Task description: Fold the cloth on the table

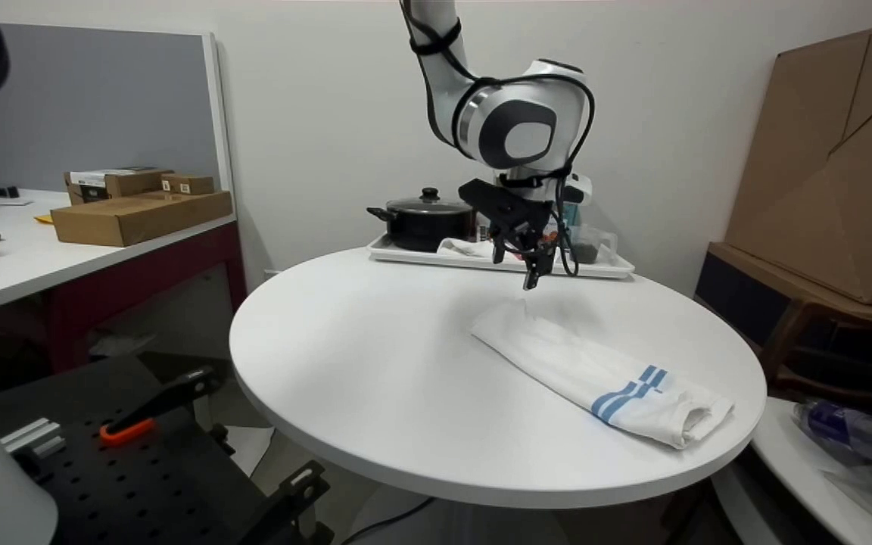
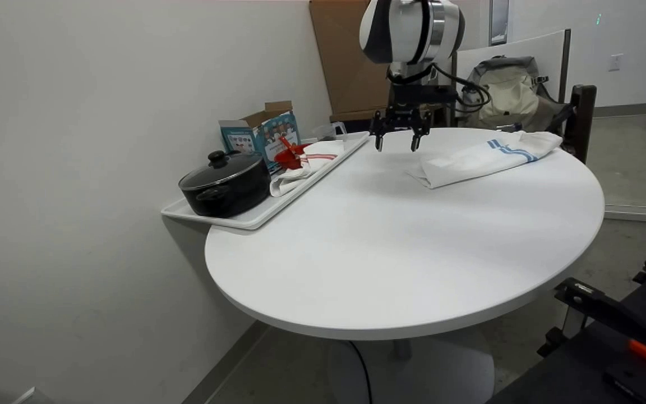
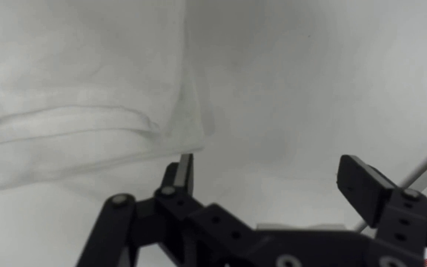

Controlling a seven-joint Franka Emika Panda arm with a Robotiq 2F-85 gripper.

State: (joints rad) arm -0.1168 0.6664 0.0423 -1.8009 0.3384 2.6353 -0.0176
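Note:
The white cloth with blue stripes lies on the round white table, seen in both exterior views, cloth [image 1: 583,363] [image 2: 477,163] and table [image 1: 360,371] [image 2: 379,264]. It lies as a long folded strip with layered edges. Its striped end is near the table's edge, with a loose rolled opening there. My gripper [image 1: 514,269] is open above the table, just beyond the plain end; it also shows in an exterior view [image 2: 397,145]. In the wrist view the gripper [image 3: 265,158] has wide-apart fingers with nothing between them. The cloth's corner [image 3: 184,126] is just ahead of the left finger.
A long white tray [image 1: 413,256] [image 2: 261,217] stands at the table's wall side. It holds a black lidded pot [image 1: 428,223] [image 2: 225,185], a red-striped cloth [image 2: 323,150], a red item [image 2: 289,157] and a blue box [image 2: 272,134]. A wall stands behind the tray.

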